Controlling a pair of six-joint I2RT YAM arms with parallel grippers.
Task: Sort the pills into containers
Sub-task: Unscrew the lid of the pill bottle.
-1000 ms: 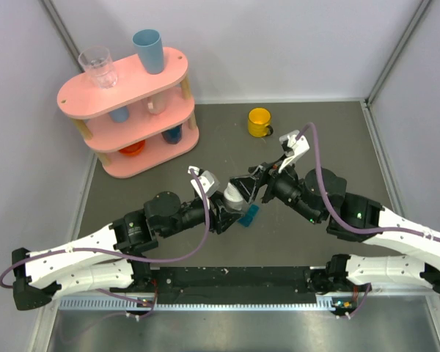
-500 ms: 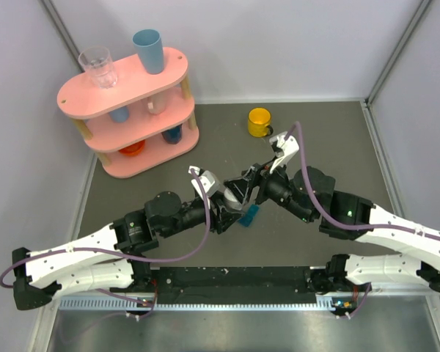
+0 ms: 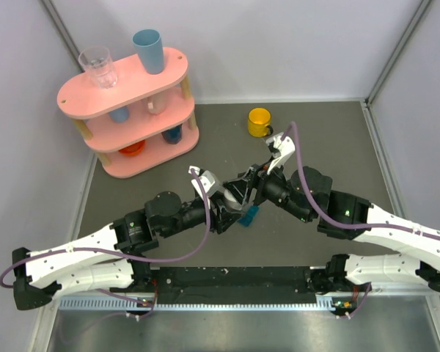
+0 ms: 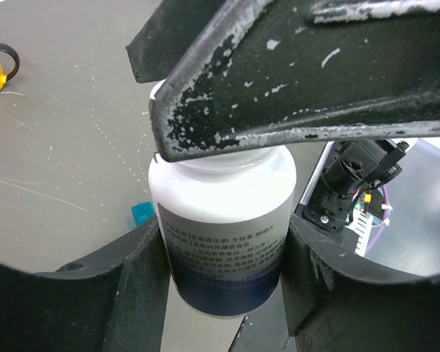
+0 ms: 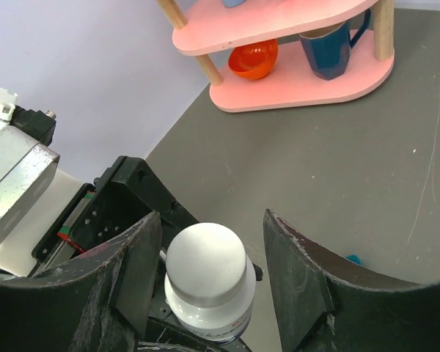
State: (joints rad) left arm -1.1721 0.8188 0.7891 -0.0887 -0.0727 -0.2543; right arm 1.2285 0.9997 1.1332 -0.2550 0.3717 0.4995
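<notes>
Pill bottle [image 4: 220, 183] sits pinched in left gripper [image 4: 224, 273] mid-frame, likely so right gripper [image 5: 209, 286], spread around its cap [image 5: 205, 257], can open it.

The small white plastic bottle [image 4: 220, 242] is wearing a grey label with dark print, shading to navy below. The dark-teal rectangular plastic pill box [image 3: 250, 215] is showing against the charcoal tabletop [image 3: 337, 147]; the round yellow mug [image 3: 259, 122] is glowing.

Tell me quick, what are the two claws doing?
Left claw: closed on the white bottle.
Right claw: open around its cap.
</notes>
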